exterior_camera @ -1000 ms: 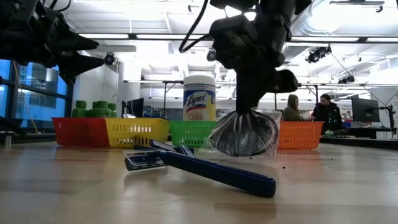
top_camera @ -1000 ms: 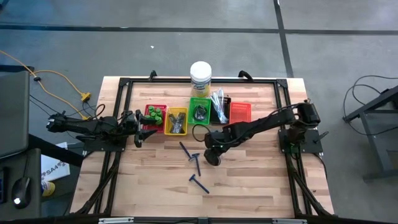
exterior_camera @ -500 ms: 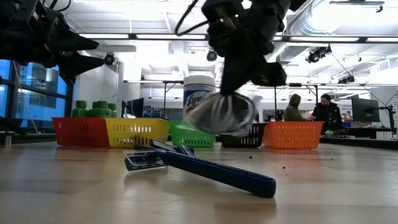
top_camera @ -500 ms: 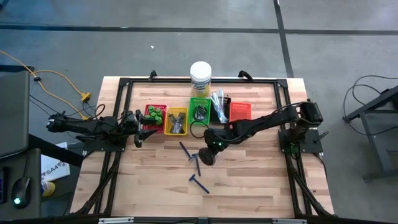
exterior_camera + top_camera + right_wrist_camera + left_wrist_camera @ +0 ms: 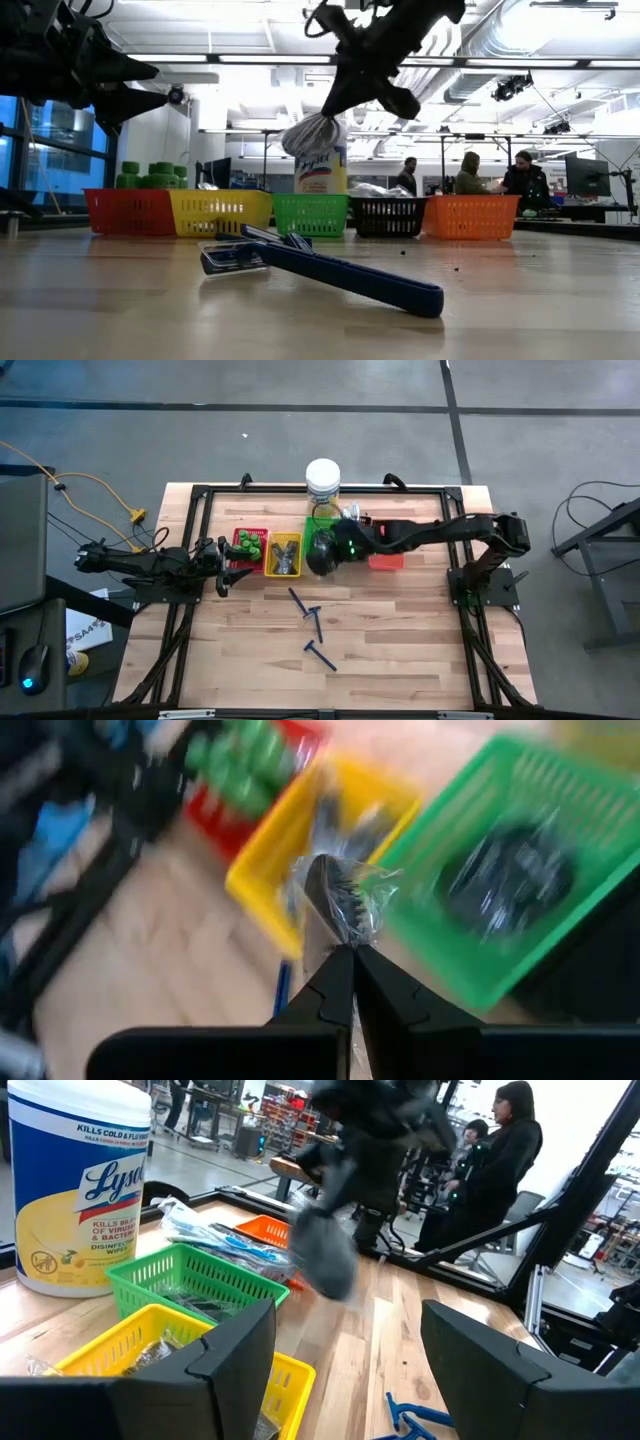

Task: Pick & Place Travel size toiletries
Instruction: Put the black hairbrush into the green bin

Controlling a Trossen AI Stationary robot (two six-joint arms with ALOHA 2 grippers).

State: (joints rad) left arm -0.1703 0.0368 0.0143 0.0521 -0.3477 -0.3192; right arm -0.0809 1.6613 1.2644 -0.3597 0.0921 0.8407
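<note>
Pinched tight on the clear wrap of a dark shiny round bundle (image 5: 338, 892), the right gripper (image 5: 345, 952) hangs in the air over the row of trays near the table's far edge, just above the near rim of the green tray (image 5: 322, 526); from table height the bundle (image 5: 312, 134) dangles clear of everything below it. Another dark bundle (image 5: 510, 875) already lies inside that green tray. Next to it toward the left edge sit the yellow tray (image 5: 284, 555) holding grey flat pieces (image 5: 285, 564) and the red tray (image 5: 250, 546) full of small green round pots (image 5: 249, 543). On the other side, the black tray (image 5: 388, 217) carries thin clear-sleeved sticks (image 5: 350, 520), and the orange tray (image 5: 470, 216) ends the row. A tall jar (image 5: 322, 485) with a white lid stands at the far edge behind the green tray. Three dark-blue razors (image 5: 320, 624) lie loose on the bare wood (image 5: 420, 650) toward the middle and the near edge. Over by the left edge, the left gripper (image 5: 228, 567) waits beside the red tray with its fingers (image 5: 240, 1345) spread apart, holding nothing. People (image 5: 523, 180) stand in the room beyond the table.
</note>
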